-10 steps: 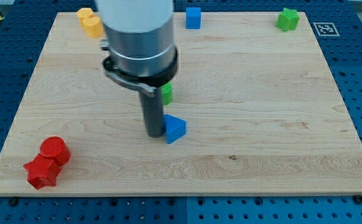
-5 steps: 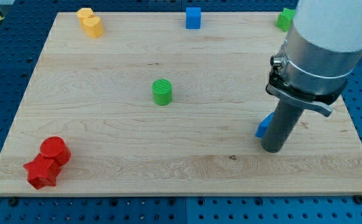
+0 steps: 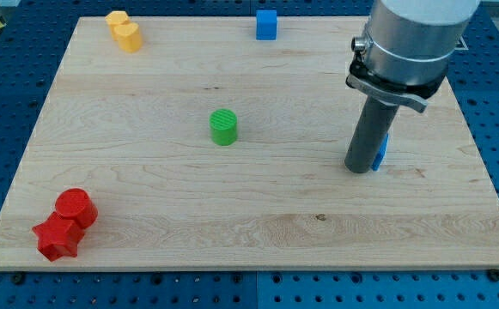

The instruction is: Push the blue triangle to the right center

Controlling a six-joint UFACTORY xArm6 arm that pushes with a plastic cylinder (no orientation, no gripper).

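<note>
- My tip rests on the board toward the view's right, near mid-height; rod rises straight from it into the grey arm body at the view's top right
- No fingers on this rig, only the rod; nothing to stand apart or together
- Blue triangle sits just to the view's right of my tip, pressed against the rod as far as can be seen; most of it hidden behind the rod, only a thin blue sliver showing; shape not readable from that sliver
- Green cylinder well to the view's left of my tip and a little higher; apart from everything else
- Blue cube up and to the view's left of my tip, near the board's top edge, standing alone
- Yellow blocks, two touching, far to the view's left of my tip at the top-left corner; exact shapes hard to tell, one looks rounded
- Red cylinder far to the view's left of my tip and lower, near the bottom-left corner; red star touches it on its lower left side
- Arm body covers the board's top-right corner; what lies behind it cannot be told
- Board lies on a blue perforated table; a black-and-white marker sits beyond the board's top-right corner, mostly hidden
</note>
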